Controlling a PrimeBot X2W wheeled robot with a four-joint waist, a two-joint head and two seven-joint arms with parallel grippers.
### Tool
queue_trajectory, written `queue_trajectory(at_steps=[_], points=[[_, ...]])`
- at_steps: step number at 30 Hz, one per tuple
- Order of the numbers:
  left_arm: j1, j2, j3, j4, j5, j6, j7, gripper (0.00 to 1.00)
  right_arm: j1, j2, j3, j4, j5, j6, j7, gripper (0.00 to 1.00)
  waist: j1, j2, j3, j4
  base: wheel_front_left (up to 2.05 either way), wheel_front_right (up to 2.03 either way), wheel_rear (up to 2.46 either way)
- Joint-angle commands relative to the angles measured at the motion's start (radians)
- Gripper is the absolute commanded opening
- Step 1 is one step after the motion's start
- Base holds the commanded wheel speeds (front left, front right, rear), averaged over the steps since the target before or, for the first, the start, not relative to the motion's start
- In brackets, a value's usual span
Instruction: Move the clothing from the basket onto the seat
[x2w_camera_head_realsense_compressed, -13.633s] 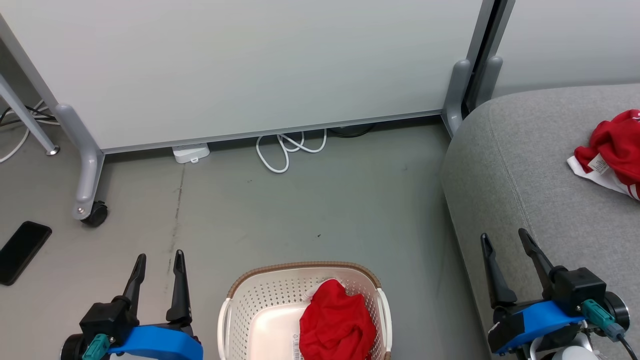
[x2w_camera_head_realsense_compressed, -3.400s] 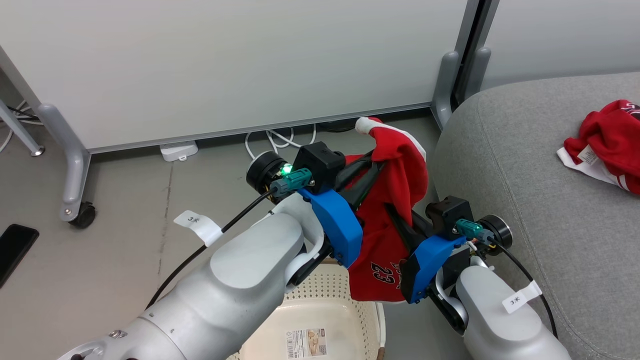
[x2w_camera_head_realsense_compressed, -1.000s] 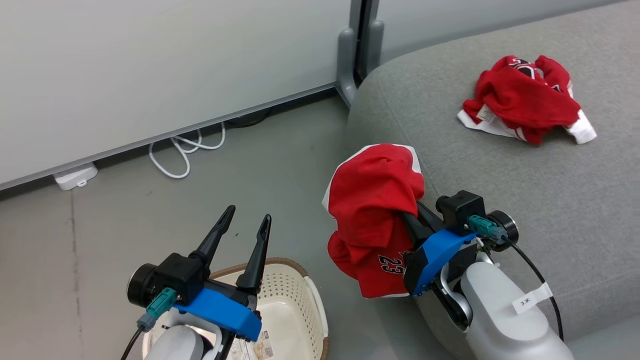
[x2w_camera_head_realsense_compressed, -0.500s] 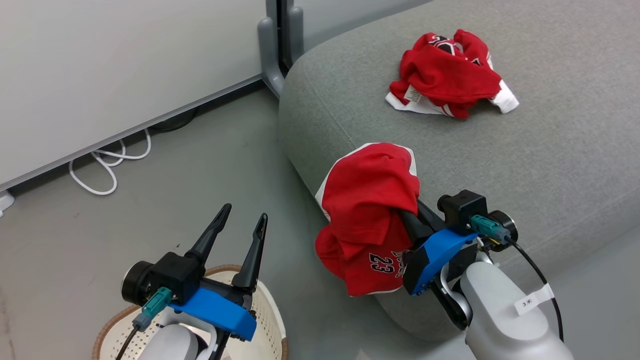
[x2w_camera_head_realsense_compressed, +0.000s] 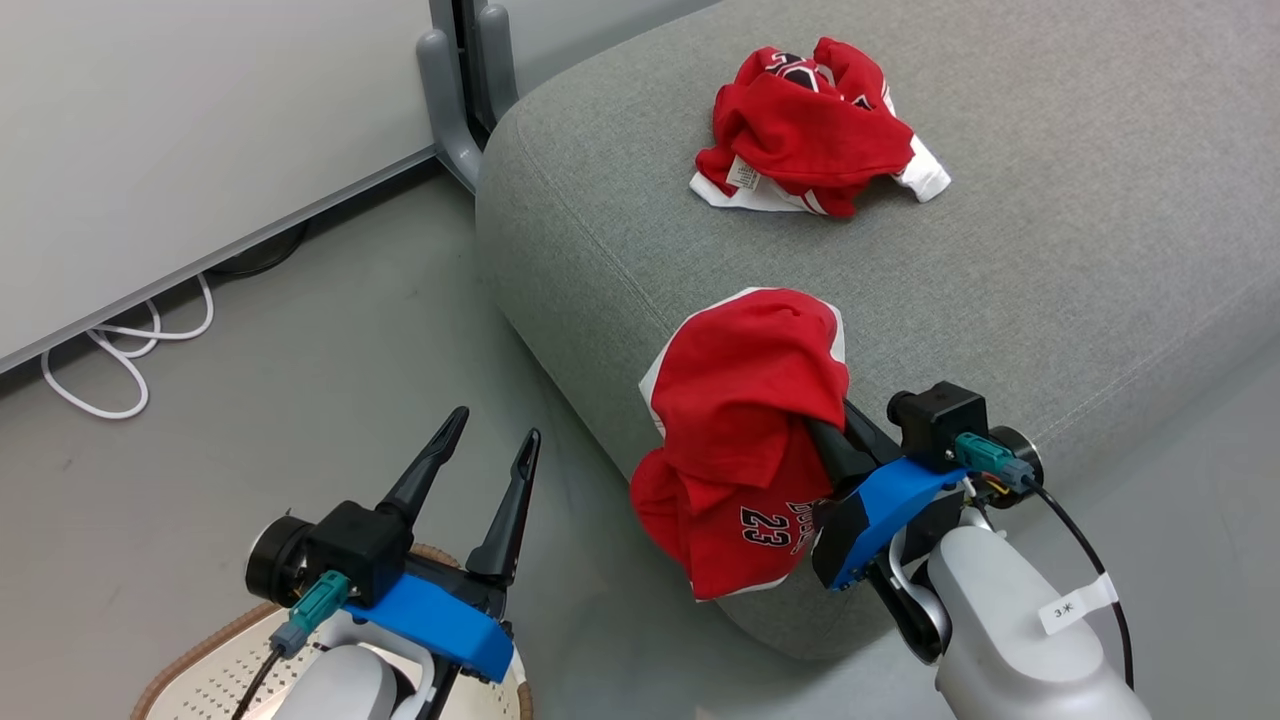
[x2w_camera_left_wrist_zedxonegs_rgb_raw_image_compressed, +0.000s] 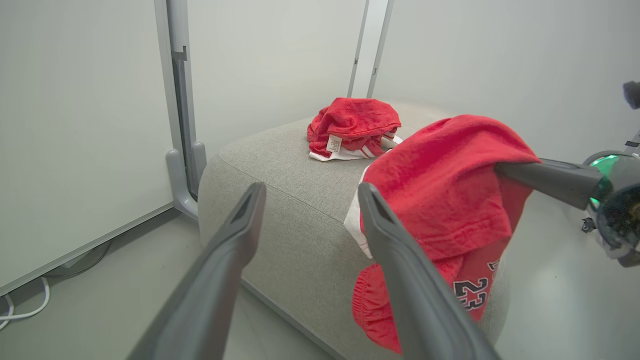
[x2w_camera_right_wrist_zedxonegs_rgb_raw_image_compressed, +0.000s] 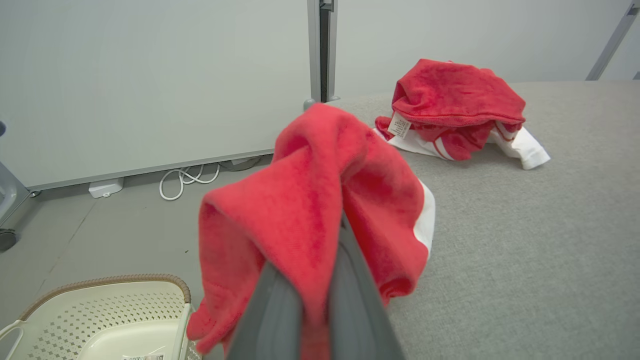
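A red jersey (x2w_camera_head_realsense_compressed: 745, 400) printed with 23 hangs draped over my right gripper (x2w_camera_head_realsense_compressed: 822, 432), which is shut on it. It hangs at the near left corner of the grey seat (x2w_camera_head_realsense_compressed: 1050, 250), partly over the cushion edge; the fingertips are hidden under the cloth. In the right wrist view the same jersey (x2w_camera_right_wrist_zedxonegs_rgb_raw_image_compressed: 325, 200) covers the fingers. A second red garment (x2w_camera_head_realsense_compressed: 810, 135) lies crumpled farther back on the seat. My left gripper (x2w_camera_head_realsense_compressed: 497, 425) stands open and empty above the floor, left of the seat. The cream basket (x2w_camera_head_realsense_compressed: 200, 640) shows at the lower left, behind the left arm.
A white partition panel on grey feet (x2w_camera_head_realsense_compressed: 455, 90) stands behind the seat's left end. A white cable (x2w_camera_head_realsense_compressed: 120, 360) lies coiled on the grey floor beneath the panel. In the right wrist view a white power block (x2w_camera_right_wrist_zedxonegs_rgb_raw_image_compressed: 105, 187) lies by the wall.
The whole head picture has shifted, so the camera has turned towards the seat. The right gripper still holds the jersey, now over the seat's corner. The left gripper stays open.
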Motion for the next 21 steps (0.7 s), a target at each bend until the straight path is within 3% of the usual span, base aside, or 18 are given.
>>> queue_trajectory(at_steps=[1, 12, 21], points=[[-0.021, 0.005, -0.004, 0.003, -0.005, -0.002, -0.003, 1.00, 0.012, 0.001, -0.007, -0.003, -0.002, 0.000, -0.005, 0.00, 0.0000, 0.0000, 0.003, -0.001, 0.00, 0.00, 0.00], [-0.024, 0.015, -0.019, 0.008, -0.015, -0.002, -0.003, 1.00, 0.015, 0.000, -0.013, -0.012, 0.005, 0.001, -0.009, 0.00, 0.0000, 0.0000, 0.009, 0.000, 0.00, 0.00, 0.00], [-0.028, 0.032, 0.001, -0.017, 0.003, -0.002, -0.003, 1.00, -0.080, 0.001, -0.054, -0.044, 0.049, 0.001, -0.009, 0.00, 0.0000, 0.0000, 0.059, -0.006, 0.00, 0.00, 0.00]])
